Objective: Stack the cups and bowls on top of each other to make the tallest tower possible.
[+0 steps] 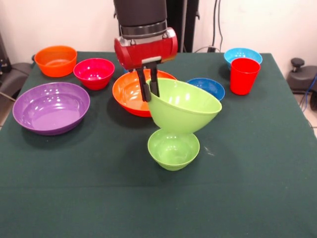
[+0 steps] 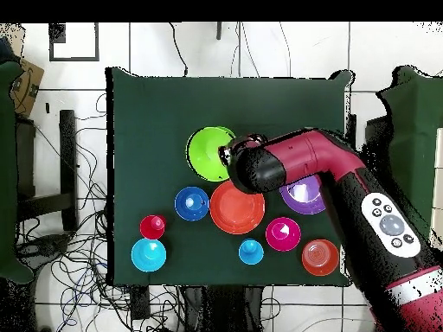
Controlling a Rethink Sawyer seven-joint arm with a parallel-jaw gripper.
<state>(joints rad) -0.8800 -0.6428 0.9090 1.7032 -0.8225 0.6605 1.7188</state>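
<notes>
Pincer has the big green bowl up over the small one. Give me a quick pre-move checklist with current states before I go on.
1. Grip: pincer shut on the large lime green bowl's rim: ok.
2. Bowl level: it hangs steeply tilted: not ok.
3. Over the target: above the small lime green bowl in the front view: ok.
4. Contact with the small bowl: cannot tell.
5. Large orange bowl close behind: clearance cannot tell.
6. Red cup well aside: ok.
</notes>
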